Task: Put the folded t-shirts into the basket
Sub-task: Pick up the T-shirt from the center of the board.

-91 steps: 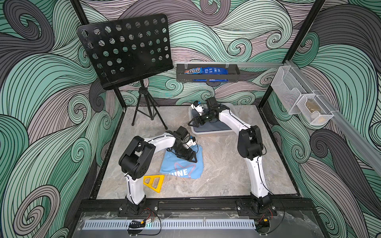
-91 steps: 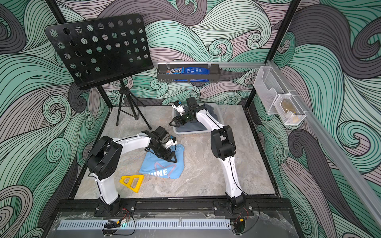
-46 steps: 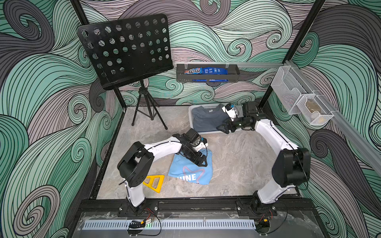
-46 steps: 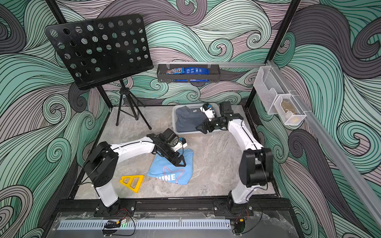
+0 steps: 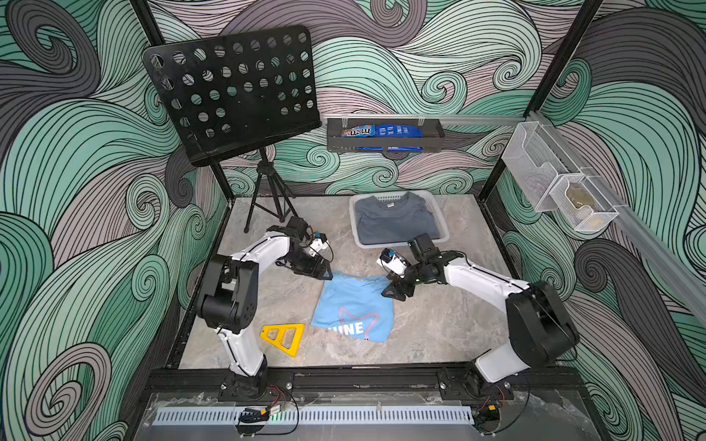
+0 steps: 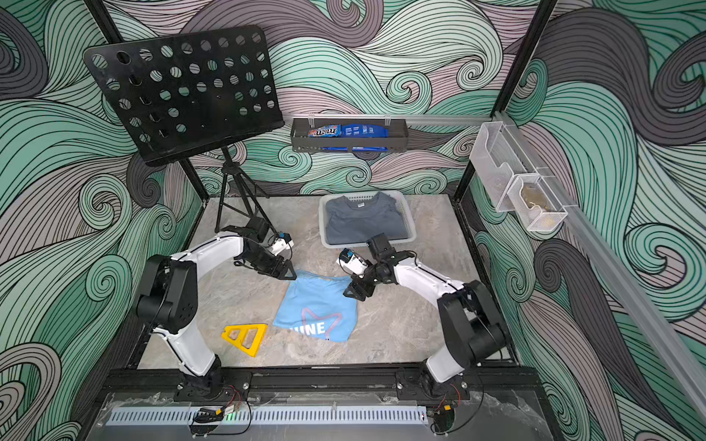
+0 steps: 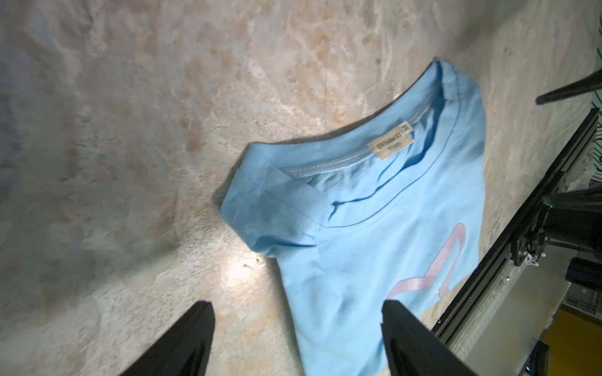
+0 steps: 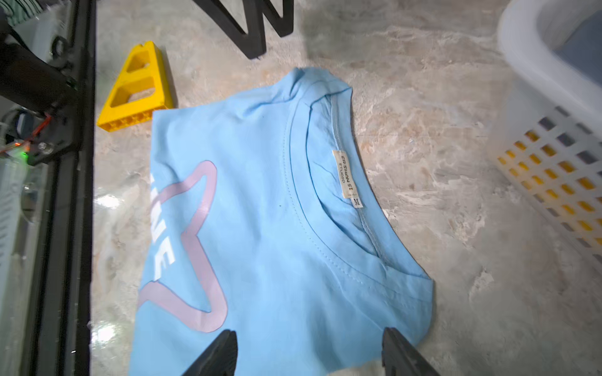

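A: Where is the remaining shirt being seen?

B: The light blue t-shirt is being shown lying folded on the bench, near the middle, collar toward the far side. The basket is standing farther back, apart from it, with the grey t-shirt lying on top inside.

A: And the tools?

B: The left tool is being held wide open at the shirt's far left corner, and the right tool wide open at its far right corner. Nothing is being gripped by either.

A: How is the shirt being expected to handle?

B: As light, soft and limp. Sagging and unfolding are being expected if it is pinched at one point only. The two shoulder corners beside the collar are being judged the best hold, with all folded layers being pinched together.
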